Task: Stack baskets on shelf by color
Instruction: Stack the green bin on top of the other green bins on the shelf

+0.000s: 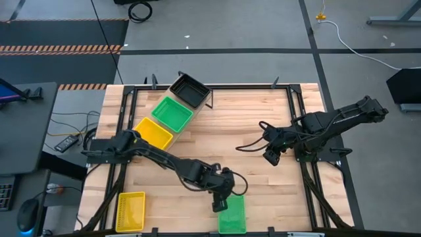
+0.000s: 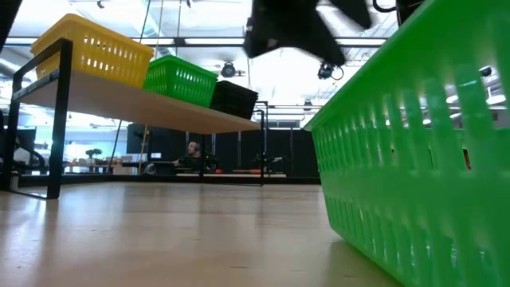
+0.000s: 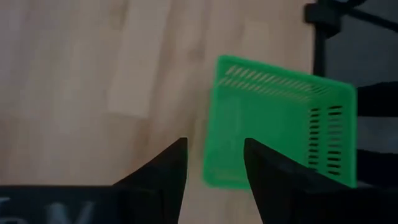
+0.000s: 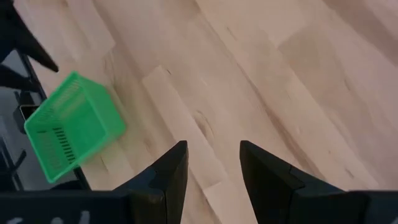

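Observation:
A green basket [image 1: 231, 214] stands on the table near its front edge; it fills the right of the low view [image 2: 414, 159]. My left gripper [image 1: 219, 201] hovers open just over the basket's left far corner [image 3: 217, 168], touching nothing. My right gripper [image 1: 271, 157] hangs open over bare table at the right, with nothing between its fingers [image 4: 214, 168]. The shelf [image 2: 159, 108] at the far left carries a yellow basket [image 1: 154, 133], a green one [image 1: 172, 113] and a black one [image 1: 190, 90]. Another yellow basket [image 1: 130, 212] sits at the front left corner.
Black frame rails [image 1: 308, 178] run along the table's sides. Bare wood [image 1: 237, 118] lies between the shelf and the right arm. The room beyond the table shows under the shelf in the low view.

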